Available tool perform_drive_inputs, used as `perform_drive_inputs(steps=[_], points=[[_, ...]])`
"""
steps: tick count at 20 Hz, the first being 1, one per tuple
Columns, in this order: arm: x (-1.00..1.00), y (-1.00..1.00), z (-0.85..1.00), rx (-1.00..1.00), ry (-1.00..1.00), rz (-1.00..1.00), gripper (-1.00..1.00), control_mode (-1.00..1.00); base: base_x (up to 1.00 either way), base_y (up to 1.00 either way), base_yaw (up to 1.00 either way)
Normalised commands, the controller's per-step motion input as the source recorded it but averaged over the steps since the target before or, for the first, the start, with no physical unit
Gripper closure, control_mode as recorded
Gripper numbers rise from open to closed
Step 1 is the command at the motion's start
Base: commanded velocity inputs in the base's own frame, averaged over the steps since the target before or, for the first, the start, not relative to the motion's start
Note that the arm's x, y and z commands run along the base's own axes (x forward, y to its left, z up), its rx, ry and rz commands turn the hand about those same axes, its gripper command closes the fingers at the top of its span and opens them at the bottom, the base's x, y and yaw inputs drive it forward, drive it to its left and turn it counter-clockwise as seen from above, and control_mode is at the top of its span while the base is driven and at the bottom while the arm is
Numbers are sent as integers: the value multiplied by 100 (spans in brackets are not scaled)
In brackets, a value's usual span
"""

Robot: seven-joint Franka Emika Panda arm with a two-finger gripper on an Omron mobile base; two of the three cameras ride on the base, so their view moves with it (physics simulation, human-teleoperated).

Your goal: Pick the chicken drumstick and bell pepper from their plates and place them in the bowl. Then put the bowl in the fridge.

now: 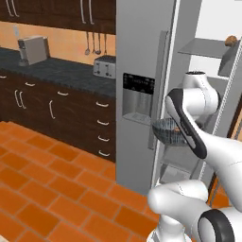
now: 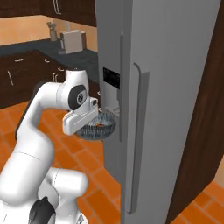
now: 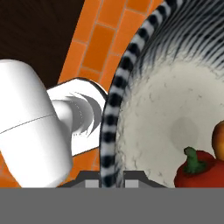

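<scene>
done: glossy red bell pepper (image 3: 199,170) and golden drumstick (image 3: 218,141) in ribbed dark grey bowl (image 2: 97,127) | two-finger claw (image 3: 109,177) clamped on bowl rim | left: onto shelf of open tall grey fridge (image 1: 137,56)

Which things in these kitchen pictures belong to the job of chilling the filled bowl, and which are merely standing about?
Belonging to the job:
- bowl, held by its rim in the shut pincer
- bell pepper, lying in the bowl
- fridge, one door open

Standing about:
- toaster on the counter
- hanging utensils on the wall
- lower drawers
</scene>
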Motion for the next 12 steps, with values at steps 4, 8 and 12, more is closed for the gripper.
perform_drive_inputs(steps=[4, 8, 12], points=[[0, 0, 0, 0, 0, 0, 100, 100, 78, 12, 7], [0, 0, 0, 0, 0, 0, 100, 100, 50, 9, 2], [0, 0, 0, 0, 0, 0, 100, 100, 10, 82, -43]])
